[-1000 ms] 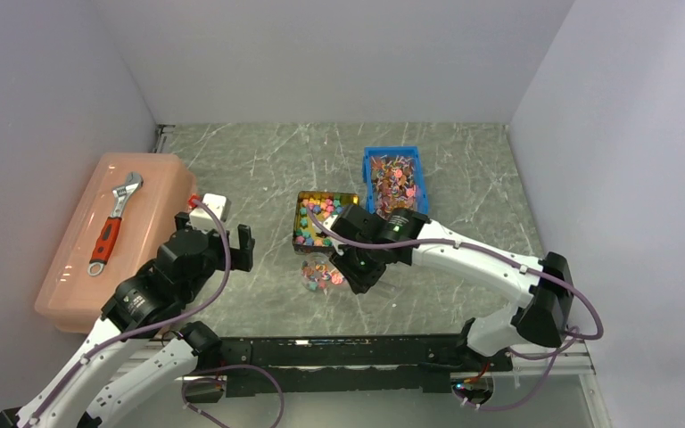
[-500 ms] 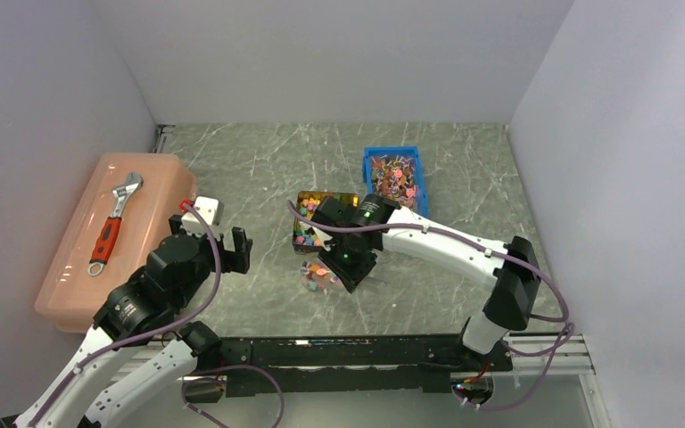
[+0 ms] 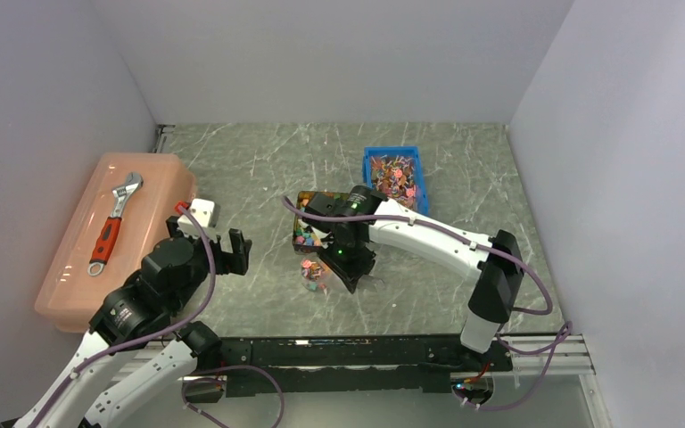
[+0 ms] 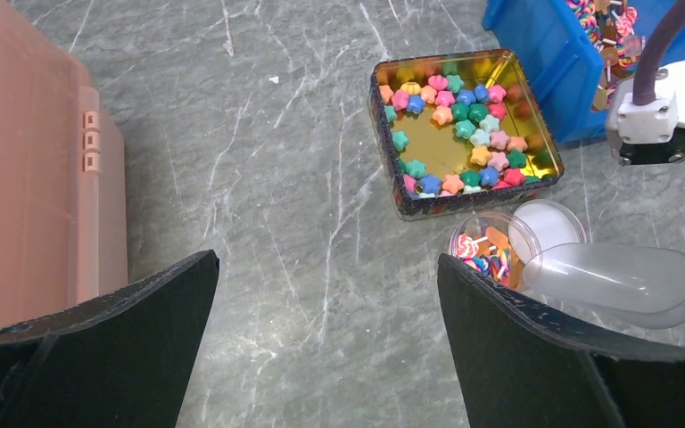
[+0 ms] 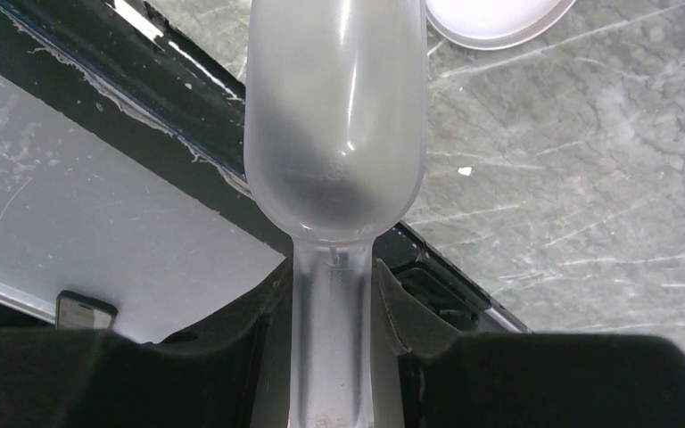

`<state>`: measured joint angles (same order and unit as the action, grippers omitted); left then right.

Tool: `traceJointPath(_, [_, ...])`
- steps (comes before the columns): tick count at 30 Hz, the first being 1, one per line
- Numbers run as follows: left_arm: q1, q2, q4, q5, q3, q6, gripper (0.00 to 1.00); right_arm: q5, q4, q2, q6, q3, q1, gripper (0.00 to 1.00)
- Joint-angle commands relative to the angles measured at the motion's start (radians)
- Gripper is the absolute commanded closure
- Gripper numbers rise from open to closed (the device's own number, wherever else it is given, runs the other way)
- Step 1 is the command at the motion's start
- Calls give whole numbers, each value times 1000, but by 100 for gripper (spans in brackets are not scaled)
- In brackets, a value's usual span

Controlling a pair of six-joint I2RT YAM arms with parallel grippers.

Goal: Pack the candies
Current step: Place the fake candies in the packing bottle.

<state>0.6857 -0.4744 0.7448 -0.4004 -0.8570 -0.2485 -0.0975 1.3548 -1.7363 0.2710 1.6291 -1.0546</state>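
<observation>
The candies [image 4: 477, 111] are seen in the upper right of the left wrist view, scattered over the floor of a square gold tin [image 4: 391, 169], mostly along its top and right sides. Just below the tin, a small round cup [image 4: 480, 252] holding further coloured sweets is set on the marbled table [image 4: 276, 134], and a white lid [image 4: 548, 227] is placed just beside it on the right. A blue bin [image 4: 544, 53] of mixed sweets is found in the upper right corner, near the tin.

The right gripper [image 5: 330, 294] is clenched on the handle of a translucent scoop [image 5: 334, 134], whose bowl is pointed towards the lid at the top of the right wrist view. The left gripper [image 4: 325, 263] is held wide apart with nothing grasped, over bare table left of the tin. At the left of the top view, a red-handled wrench [image 3: 111, 223] is laid on a pink box [image 3: 152, 214].
</observation>
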Motion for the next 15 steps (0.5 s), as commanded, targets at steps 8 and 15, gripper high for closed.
traceJointPath(8, [-6,0,-40,21,-14,7,1,36,81,51,54,52,2,100])
traceJointPath(15, [-7,-25,-40,33,-14,8,1,106,12,165,99,-40,38,100])
